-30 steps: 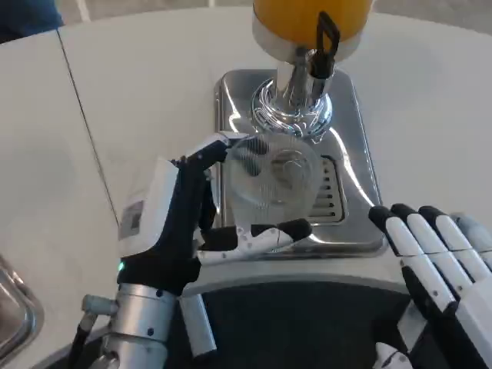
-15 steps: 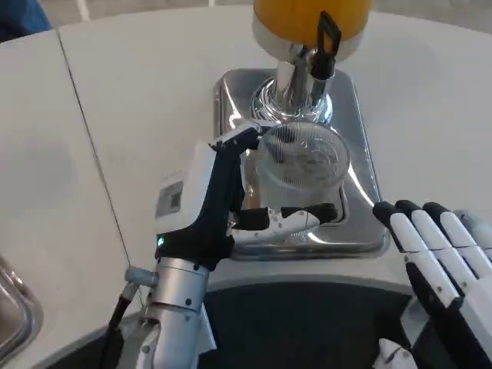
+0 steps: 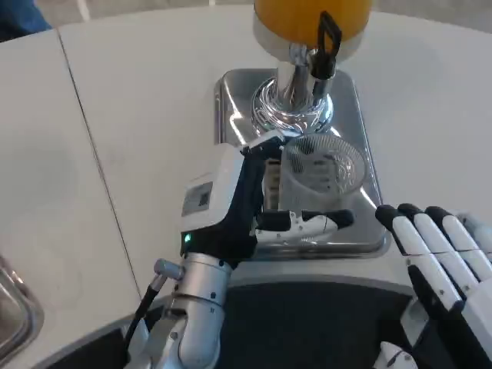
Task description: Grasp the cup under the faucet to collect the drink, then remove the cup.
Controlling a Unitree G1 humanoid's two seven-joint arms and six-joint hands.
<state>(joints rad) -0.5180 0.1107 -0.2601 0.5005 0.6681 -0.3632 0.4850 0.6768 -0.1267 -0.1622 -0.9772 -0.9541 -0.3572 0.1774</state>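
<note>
A clear ribbed plastic cup [image 3: 319, 178] is held above the chrome drip tray [image 3: 231, 100] of the orange drink dispenser [image 3: 311, 19], just in front of and a little right of the black-handled faucet [image 3: 326, 42]. My left hand [image 3: 246, 204] grips the cup from its left side, fingers around the far rim and thumb [image 3: 307, 224] across the near side. The cup looks empty. My right hand [image 3: 438, 261] is at the lower right with its fingers straight and apart, holding nothing, clear of the tray.
The chrome pedestal [image 3: 292, 108] of the dispenser rises right behind the cup. A metal tray corner [image 3: 11, 307] shows at the lower left edge. A dark seam [image 3: 84, 123] runs across the white table on the left.
My left hand has carried the cup to the right and slightly forward across the drip tray, the arm following. The right hand has barely moved.
</note>
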